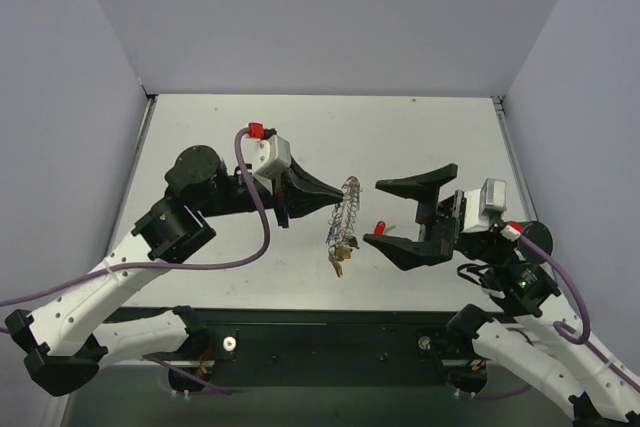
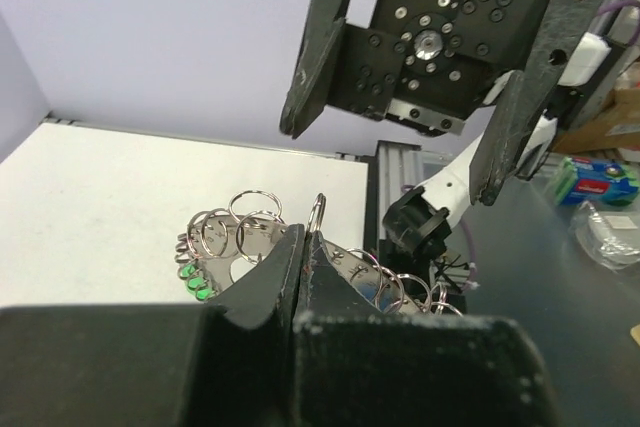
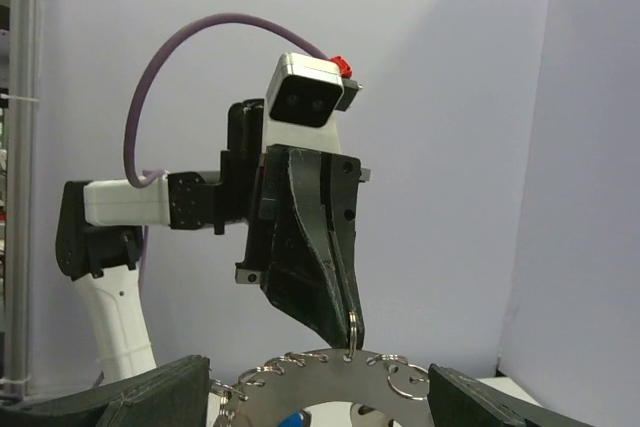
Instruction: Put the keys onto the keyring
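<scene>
At the near edge of the table the left arm and the right arm rise and lean in toward each other over the middle of the white top. The left gripper has its fingers pressed together into one point. In its own wrist view they pinch a small split ring on the rim of the keyring.

The keyring — a silvery hoop edged with many little rings — hangs from that pinch above the table, between the two grippers. Its gold-yellow tag is at the low end, nearer the arm bases. Green key heads show on its left side in the left wrist view, and a blue key head peeps up at the bottom of the right wrist view.

Facing the left gripper across the hoop, the right gripper has its fingers spread wide and grips nothing. Seen from its wrist, the hoop sits in the gap between them, and I cannot tell whether either finger touches it. A small red key head shows between those fingers from above — whether it lies on the table is unclear. Farther back the tabletop runs to the pale walls
</scene>
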You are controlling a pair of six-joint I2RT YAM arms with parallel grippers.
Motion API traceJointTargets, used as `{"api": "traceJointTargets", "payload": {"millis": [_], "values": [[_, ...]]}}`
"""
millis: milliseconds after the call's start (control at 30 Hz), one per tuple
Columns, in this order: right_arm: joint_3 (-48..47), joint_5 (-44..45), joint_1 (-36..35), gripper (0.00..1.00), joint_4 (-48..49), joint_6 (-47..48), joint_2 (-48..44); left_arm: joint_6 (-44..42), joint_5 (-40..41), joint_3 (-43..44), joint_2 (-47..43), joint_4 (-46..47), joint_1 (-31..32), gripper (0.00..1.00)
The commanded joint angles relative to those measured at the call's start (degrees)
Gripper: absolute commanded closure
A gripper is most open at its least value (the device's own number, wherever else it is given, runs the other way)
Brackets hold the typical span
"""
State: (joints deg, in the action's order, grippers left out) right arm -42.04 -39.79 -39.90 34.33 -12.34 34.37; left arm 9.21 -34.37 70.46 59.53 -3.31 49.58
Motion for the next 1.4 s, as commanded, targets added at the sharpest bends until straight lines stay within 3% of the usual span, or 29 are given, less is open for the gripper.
{"api": "traceJointTargets", "payload": {"millis": [0,333,833,1267,1367], "values": [[-5.4,3.7,-0.4,0.10,-12.4,8.2,0.3,-6.4,6.3,6.7,-0.8,-10.0,0.6,1.00],[-5.9,6.0,-0.4,0.09,-17.2,7.7,4.7,-14.8,15.4,12.1,2.7,-27.2,2.7,1.00],[-11.2,-2.2,-0.7,0.72,-20.3,8.7,14.1,-17.1,13.0,13.2,5.2,-29.2,4.2,1.00],[-12.0,-5.3,-0.9,0.78,-22.3,9.6,15.5,-16.5,10.3,12.7,4.8,-26.7,4.3,1.00],[-12.0,-5.2,-0.9,0.85,-22.5,9.5,15.8,-16.2,9.1,12.7,4.8,-26.0,4.4,1.00]]}}
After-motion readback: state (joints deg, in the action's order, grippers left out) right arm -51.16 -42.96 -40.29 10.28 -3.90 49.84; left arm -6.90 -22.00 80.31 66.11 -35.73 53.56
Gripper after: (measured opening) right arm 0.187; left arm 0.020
